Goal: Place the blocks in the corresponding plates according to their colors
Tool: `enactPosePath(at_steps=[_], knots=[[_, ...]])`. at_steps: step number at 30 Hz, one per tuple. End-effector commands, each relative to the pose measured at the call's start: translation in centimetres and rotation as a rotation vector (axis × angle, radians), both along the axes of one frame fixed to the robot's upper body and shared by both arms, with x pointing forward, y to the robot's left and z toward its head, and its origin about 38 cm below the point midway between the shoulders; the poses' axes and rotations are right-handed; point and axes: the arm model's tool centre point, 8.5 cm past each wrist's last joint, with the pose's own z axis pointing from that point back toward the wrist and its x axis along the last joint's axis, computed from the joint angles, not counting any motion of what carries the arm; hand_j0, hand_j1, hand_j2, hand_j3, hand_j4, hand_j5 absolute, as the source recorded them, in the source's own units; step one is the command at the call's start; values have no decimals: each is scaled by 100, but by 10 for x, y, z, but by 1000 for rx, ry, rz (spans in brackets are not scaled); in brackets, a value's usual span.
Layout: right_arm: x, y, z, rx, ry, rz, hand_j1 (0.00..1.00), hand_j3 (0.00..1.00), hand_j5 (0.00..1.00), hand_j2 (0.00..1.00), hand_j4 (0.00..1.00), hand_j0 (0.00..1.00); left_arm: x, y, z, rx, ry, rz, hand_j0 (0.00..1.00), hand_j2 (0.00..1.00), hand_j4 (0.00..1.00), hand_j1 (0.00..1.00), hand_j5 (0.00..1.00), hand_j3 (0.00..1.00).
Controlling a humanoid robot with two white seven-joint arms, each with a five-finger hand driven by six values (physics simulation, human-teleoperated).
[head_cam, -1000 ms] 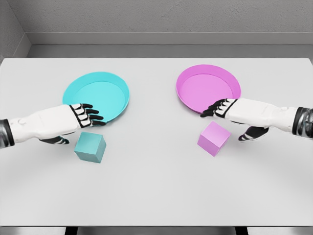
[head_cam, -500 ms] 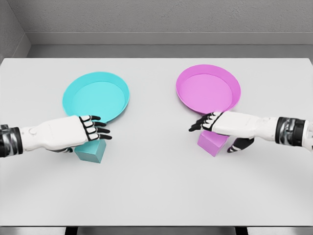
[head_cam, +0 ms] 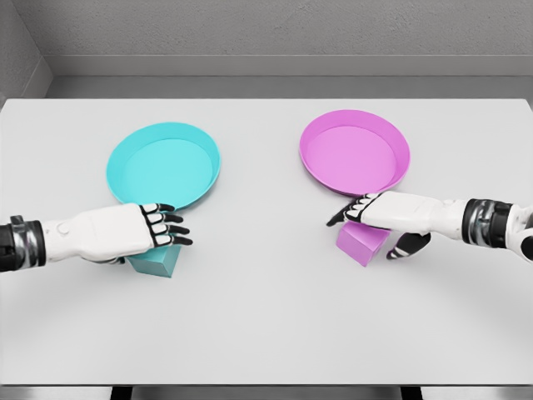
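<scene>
L hand (head_cam: 162, 229) over teal block (head_cam: 158, 262), just below teal plate (head_cam: 163, 163); R hand (head_cam: 366, 218) over pink block (head_cam: 363, 242), just below pink plate (head_cam: 355, 152). Fingers extended, neither closed on a block yet. Risk: off-centre closure could push blocks along worktop (head_cam: 266, 308) or twist them; may clip plate rims.

A cyan plate (head_cam: 163, 162) and teal block (head_cam: 158, 262), a magenta plate (head_cam: 355, 152) and lilac block (head_cam: 361, 241), white hands with black fingers (head_cam: 171, 226), on a pale grey table (head_cam: 266, 317).
</scene>
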Motion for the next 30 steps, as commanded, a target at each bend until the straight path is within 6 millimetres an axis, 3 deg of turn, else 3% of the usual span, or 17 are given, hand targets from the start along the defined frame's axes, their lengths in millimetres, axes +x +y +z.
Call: enactPosePath(at_steps=[1, 11, 14, 19, 22, 30], knots=[[0, -1, 0, -3, 4, -9, 59, 59, 59, 59, 59, 59, 0, -1, -1, -4, 5, 0, 100, 100, 100, 100, 100, 100], [1, 0, 2, -3, -6, -1, 59, 59, 59, 59, 59, 59, -1, -2, -5, 30, 33, -2, 100, 100, 100, 100, 100, 100], [6, 2, 11, 2, -33, 5, 59, 59, 59, 59, 59, 59, 0, -2, -2, 26, 28, -2, 90, 90, 90, 90, 90, 90], [11, 4, 23, 8, -66, 15, 60, 60, 60, 60, 60, 60, 3, -2, 2, 16, 23, -1, 64, 64, 64, 64, 64, 64], [14, 4, 28, 10, -79, 14, 59, 59, 59, 59, 59, 59, 2, -2, 2, 12, 26, 0, 60, 60, 60, 60, 60, 60], [24, 1, 42, 4, -107, -46, 59, 59, 59, 59, 59, 59, 4, -3, 5, 8, 21, 0, 38, 38, 38, 38, 38, 38]])
